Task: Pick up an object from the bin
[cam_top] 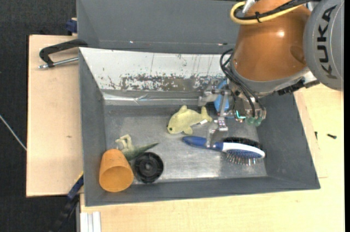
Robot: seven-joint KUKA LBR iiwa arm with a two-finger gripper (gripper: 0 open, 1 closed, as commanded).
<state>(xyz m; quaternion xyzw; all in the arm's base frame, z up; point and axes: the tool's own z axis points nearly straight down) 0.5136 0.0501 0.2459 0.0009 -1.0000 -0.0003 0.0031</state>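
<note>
The gripper hangs low in the right half of the grey metal bin, under the arm's bulging orange cover. Cables run from the cover down to it. Whether the gripper is released or clenched cannot be told from this angle, and nothing can be seen held in it.

Its tip sits between two things on the bin floor. Just to its left lies a pale yellow toy fish, flat on its side, with its tail end nearest the gripper. Whether the two touch cannot be told. Just below the tip lies a blue hairbrush, its handle pointing left and its white-edged, bristled head to the right, near the bin's right wall.

Well apart from these, in the front left corner, an orange cup lies tipped over with its open mouth towards the front. A black round lid rests beside the cup on its right. Just behind them lie a small cream-coloured piece and a thin dark green strip.
</note>
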